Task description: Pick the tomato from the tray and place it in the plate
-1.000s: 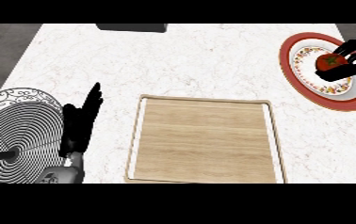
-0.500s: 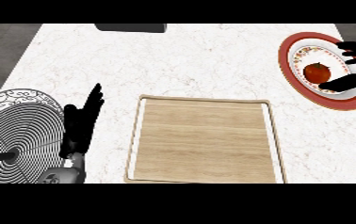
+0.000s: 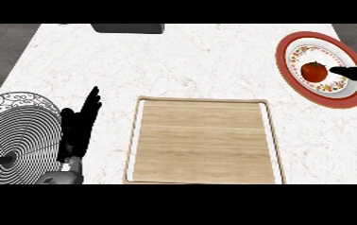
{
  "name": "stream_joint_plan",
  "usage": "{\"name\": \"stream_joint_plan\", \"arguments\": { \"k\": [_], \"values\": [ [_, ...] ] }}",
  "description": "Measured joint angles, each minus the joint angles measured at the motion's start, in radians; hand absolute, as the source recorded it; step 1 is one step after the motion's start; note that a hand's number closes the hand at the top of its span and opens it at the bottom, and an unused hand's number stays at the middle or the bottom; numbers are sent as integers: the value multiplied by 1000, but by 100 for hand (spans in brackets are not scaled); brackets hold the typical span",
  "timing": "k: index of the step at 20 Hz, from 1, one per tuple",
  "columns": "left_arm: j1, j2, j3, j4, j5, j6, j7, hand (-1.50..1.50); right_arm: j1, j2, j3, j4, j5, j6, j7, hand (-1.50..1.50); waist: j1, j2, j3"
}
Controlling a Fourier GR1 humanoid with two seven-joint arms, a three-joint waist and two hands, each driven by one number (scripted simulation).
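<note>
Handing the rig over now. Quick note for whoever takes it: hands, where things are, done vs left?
Left hand: open, resting at the view's left edge, beside the striped plate.
Right hand: only a fingertip shows at the right edge, next to the tomato; cannot tell its state.
Tomato: on the red-rimmed plate, apart from the hand.
Wooden tray: holds nothing.
Done: pick and place.
Left: probably only to draw the right hand clear.
</note>
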Motion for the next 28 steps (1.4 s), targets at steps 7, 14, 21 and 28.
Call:
{"name": "stream_joint_plan", "arguments": {
  "k": [7, 14, 21, 28],
  "values": [
    [7, -9, -5, -5, -5, 2, -7, 0, 67, -37, -50, 13, -79, 133, -91, -150, 5, 2, 0],
    [-16, -2, 6, 0, -2, -7, 1, 0, 96, -9, -41, 5, -98, 143, -165, -150, 9, 2, 0],
    [-12, -10, 3, 16, -4, -13, -11, 0, 106, 10, -19, 8, -91, 67, -154, -150, 13, 4, 0],
    [-29, -12, 2, 7, -11, -9, 10, 0, 120, 16, -2, 16, -83, -3, -141, -150, 18, 6, 1]
  ]
}}
